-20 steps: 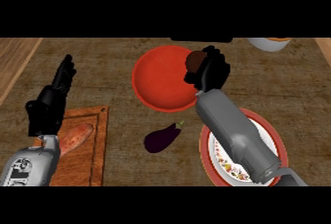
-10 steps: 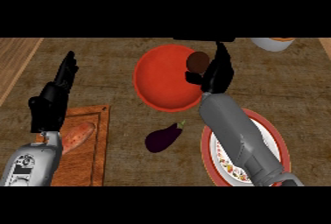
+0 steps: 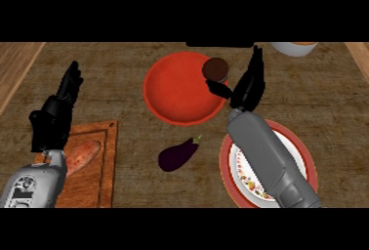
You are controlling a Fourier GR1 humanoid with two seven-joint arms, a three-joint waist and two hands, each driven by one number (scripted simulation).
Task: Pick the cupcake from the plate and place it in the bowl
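Brown counter (image 3: 122,73) fills the scene, worn and mottled. On it, the cupcake (image 3: 215,68) sits inside the red bowl (image 3: 176,93), near its right rim. Just beside it stands the right hand (image 3: 245,88), fingers straight and spread, holding nothing. Below, the forearm crosses the red-rimmed plate (image 3: 306,161). An eggplant (image 3: 177,155) lies between bowl and plate. At the left, the left hand (image 3: 56,114) rests with relaxed fingers above a wooden cutting board (image 3: 97,166).
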